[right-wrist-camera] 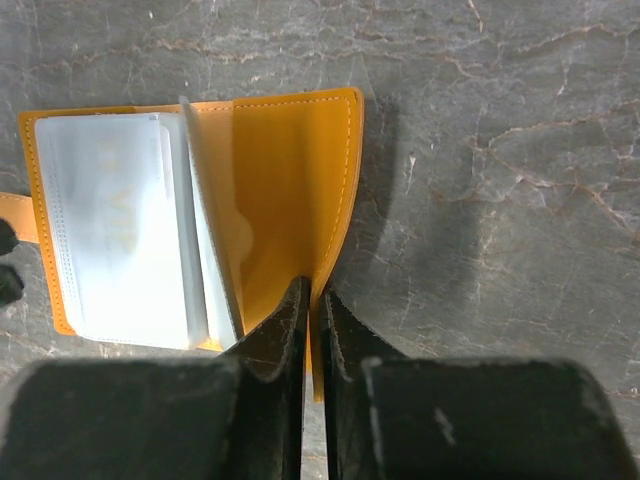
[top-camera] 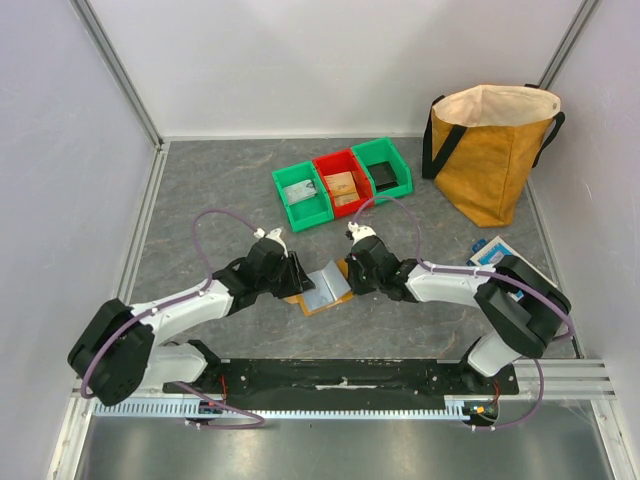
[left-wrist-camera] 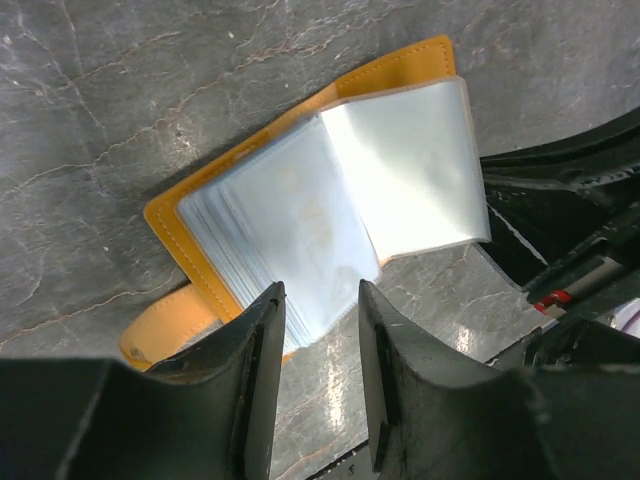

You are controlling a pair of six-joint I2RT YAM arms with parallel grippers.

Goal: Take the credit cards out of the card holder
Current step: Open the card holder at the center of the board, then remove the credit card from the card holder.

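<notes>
The card holder (top-camera: 322,288) lies open on the grey table between my two grippers. It is tan-orange leather with clear plastic sleeves inside; the left wrist view shows its orange rim (left-wrist-camera: 180,250) and sleeves. Pale whitish cards (right-wrist-camera: 115,235) sit inside the sleeves. My right gripper (right-wrist-camera: 312,300) is shut on the holder's orange cover (right-wrist-camera: 290,180) at its near edge. My left gripper (left-wrist-camera: 320,300) is open, its fingers (left-wrist-camera: 262,330) just over the near edge of the sleeve stack, holding nothing.
Three small bins, green (top-camera: 302,195), red (top-camera: 343,182) and green (top-camera: 383,168), stand behind the holder with items inside. A big mustard bag (top-camera: 492,150) stands at the back right. A blue-and-white box (top-camera: 490,250) lies by my right arm.
</notes>
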